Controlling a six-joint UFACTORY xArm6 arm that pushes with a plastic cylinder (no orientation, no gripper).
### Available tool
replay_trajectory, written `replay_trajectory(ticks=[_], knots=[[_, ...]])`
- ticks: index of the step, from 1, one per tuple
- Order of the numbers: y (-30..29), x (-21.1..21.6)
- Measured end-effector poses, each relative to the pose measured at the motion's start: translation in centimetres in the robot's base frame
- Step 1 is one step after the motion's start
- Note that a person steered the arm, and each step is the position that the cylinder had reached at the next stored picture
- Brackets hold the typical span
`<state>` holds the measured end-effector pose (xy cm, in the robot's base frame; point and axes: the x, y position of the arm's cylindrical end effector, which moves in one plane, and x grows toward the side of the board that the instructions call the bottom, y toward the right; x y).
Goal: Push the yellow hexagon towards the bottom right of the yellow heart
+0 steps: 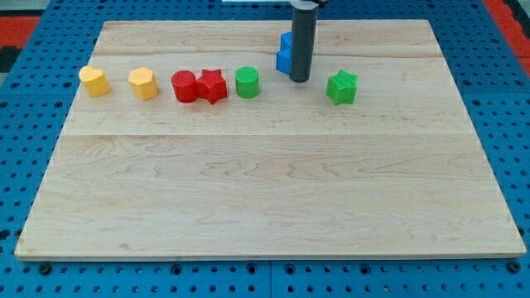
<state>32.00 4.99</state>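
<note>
My tip (300, 79), a bare rod holding nothing, touches the blue block (284, 55) at its 10 o'clock. At 9 o'clock, well apart: the yellow hexagon (143, 84), with the yellow heart (94, 81) just beyond it.

Rod is seen entering from the view's top, right of centre, held upright, close to vertical. Dark grey cylinder, uniform width along the visible length. My tip (300, 80) is planted at table-top height in the upper part of the view. Upper arm links are cropped out of frame.
</note>
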Motion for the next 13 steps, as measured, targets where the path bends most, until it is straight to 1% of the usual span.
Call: replay_trajectory(ticks=[1,2,3,4,5,7,8,9,10,11,12,13], knots=[[-0.6,0.8],[-4.0,-3.1],[-8.6,-3.7],[-12.3,-2.8],[-12.4,0.4],[-7.7,3.1],[-1.3,3.1],[2.8,3.1],[-4.3,0.5],[-10.5,-0.9],[-16.4,-0.9],[-20.8,-0.9]])
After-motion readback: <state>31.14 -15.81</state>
